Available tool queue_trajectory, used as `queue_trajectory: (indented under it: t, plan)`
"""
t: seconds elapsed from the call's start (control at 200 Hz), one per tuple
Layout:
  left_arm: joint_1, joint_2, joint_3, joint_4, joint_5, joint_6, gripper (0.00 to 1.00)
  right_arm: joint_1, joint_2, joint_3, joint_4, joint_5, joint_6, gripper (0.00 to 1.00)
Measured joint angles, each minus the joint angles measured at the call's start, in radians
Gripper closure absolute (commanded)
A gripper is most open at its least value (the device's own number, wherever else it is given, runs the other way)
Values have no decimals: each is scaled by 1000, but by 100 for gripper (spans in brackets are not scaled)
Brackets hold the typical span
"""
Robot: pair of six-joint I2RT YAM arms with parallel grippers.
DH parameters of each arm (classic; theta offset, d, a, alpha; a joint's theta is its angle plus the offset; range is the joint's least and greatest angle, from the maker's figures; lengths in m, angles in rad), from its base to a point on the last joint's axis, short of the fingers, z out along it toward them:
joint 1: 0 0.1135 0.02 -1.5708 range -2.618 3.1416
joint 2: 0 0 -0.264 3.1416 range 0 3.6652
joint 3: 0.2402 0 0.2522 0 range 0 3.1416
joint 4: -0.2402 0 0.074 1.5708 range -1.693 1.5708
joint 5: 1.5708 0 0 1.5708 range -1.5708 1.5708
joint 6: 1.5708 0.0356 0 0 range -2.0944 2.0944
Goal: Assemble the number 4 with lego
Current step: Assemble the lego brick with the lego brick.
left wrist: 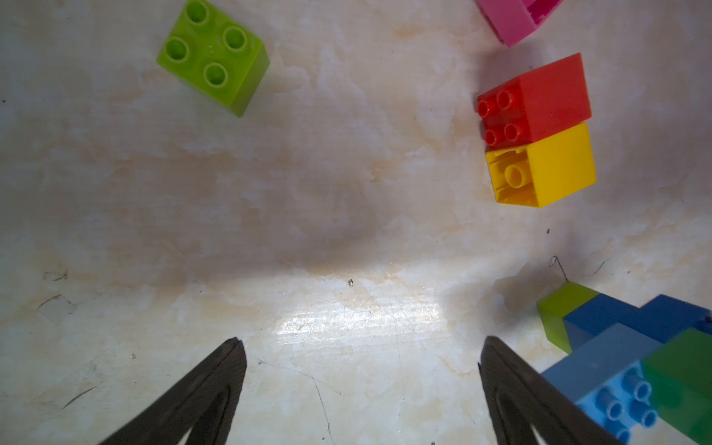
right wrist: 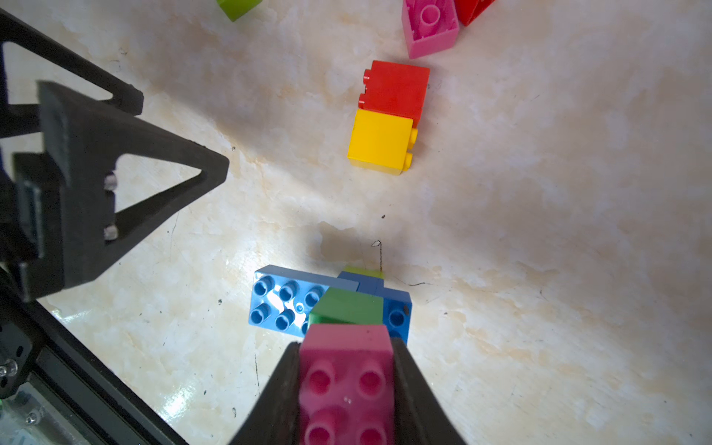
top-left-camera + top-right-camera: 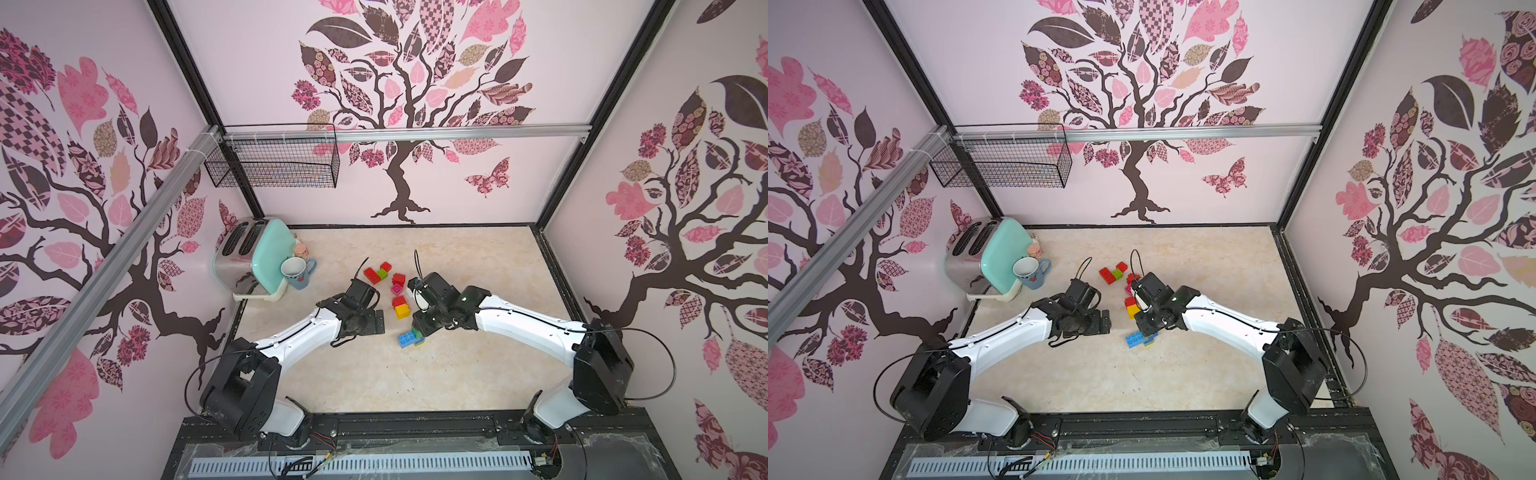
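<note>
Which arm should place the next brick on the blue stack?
Right. The right gripper holds a pink brick over the blue and green stack; the left gripper is open, empty and beside it.

White arm shells (image 3: 291, 332), black joints (image 3: 245, 390), thin looping black cables (image 3: 185, 387)

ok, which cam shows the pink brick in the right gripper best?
Right wrist view: the pink brick fills the foreground, studs visible, clamped in the right gripper at the blue-green stack. In both top views the gripper body hides it. The left wrist view misses it.
</note>
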Motion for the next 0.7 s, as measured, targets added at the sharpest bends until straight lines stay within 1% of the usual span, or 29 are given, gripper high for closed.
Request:
queue_trajectory:
  t: [0.14, 0.49, 0.7]
  plan:
    - [-10, 14, 5, 8, 21, 0, 2, 0, 0, 0, -5, 6, 42, 100]
    - [-26, 90, 5, 64, 148, -18, 2, 0, 9, 13, -25, 17, 190, 100]
    - [-31, 99, 5, 77, 205, -14, 2, 9, 18, 25, -42, 38, 238, 100]
